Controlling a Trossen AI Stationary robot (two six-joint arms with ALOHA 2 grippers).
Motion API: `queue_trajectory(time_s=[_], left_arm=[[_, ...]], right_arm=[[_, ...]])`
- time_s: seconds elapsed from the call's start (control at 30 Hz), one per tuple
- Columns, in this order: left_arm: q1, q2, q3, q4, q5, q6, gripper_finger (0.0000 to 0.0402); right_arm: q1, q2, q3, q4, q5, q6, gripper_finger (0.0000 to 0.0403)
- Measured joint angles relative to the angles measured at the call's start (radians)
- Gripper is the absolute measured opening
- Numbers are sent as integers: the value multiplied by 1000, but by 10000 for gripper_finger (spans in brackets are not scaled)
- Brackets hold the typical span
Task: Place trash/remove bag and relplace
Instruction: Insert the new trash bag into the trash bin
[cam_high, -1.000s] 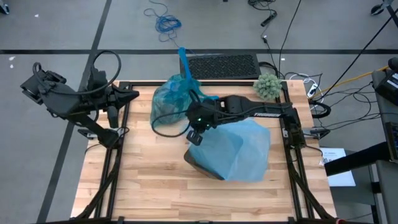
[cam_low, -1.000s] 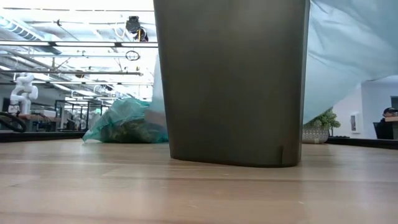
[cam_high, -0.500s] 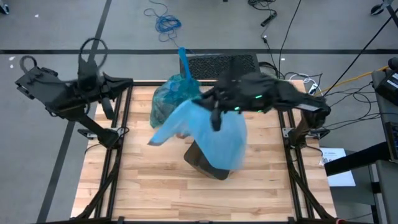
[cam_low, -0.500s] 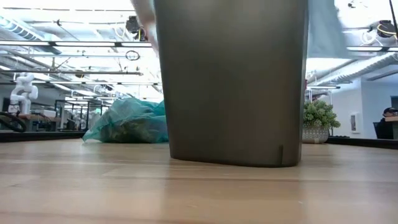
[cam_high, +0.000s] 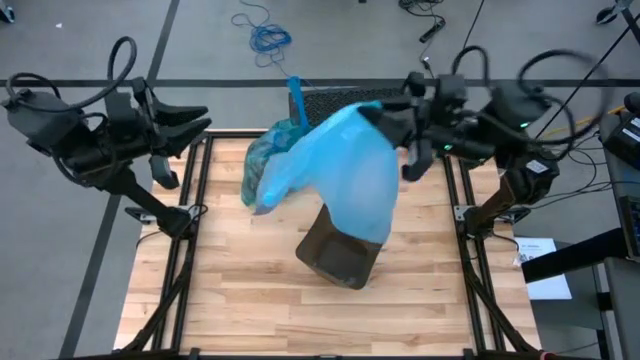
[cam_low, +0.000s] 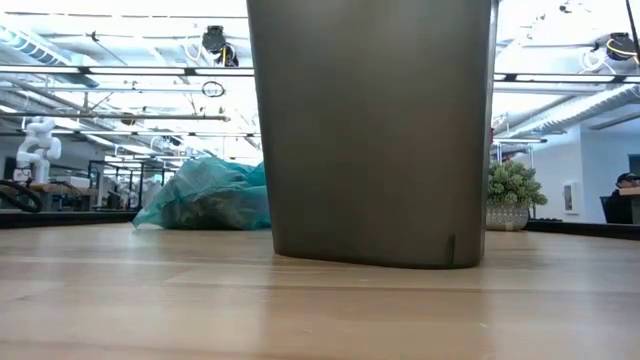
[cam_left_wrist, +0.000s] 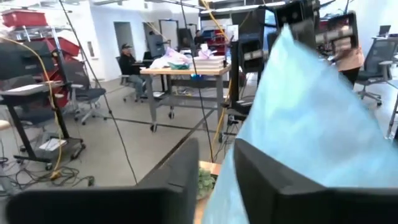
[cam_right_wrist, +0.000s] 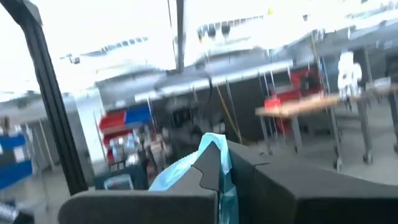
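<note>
Light-blue thin plastic bag (cam_high: 345, 165) hangs in the air over the wooden desk (cam_high: 240, 290), pinched by the right claw (cam_high: 385, 118), whose fingers are closed on a corner of the film; the right wrist view shows a strip of blue plastic (cam_right_wrist: 211, 165) squeezed between the two dark fingers. The loose sheet drapes down over the back edge of the dark grey plastic trash bin (cam_high: 340, 258), which stands upright on the desk. Behind the bin, near the far edge of the desk, lies a tied teal plastic bag full of trash (cam_high: 272, 150), resting on the wood in the low view (cam_low: 205, 195). The left claw (cam_high: 195, 118) is held off the left side of the desk, well apart from the bin; its fingers stand a narrow gap apart and hold nothing. A grey-green potted plant sits toward the far right corner of the desk.
</note>
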Motion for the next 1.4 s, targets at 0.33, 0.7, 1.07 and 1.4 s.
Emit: queue_trajectory(time_s=[0.33, 0.7, 1.07, 1.4], left_arm=[[-1, 86, 0, 2, 20, 149, 218], [2, 239, -1, 112, 23, 314, 228], [46, 268, 0, 134, 73, 303, 228], [88, 320, 0, 133, -23, 275, 228]], right_arm=[[-1, -24, 0, 236, 37, -151, 0], [-23, -23, 0, 248, 52, -164, 0], [-23, -22, 0, 281, 53, -185, 0], [-53, 1, 0, 397, 60, -223, 0]])
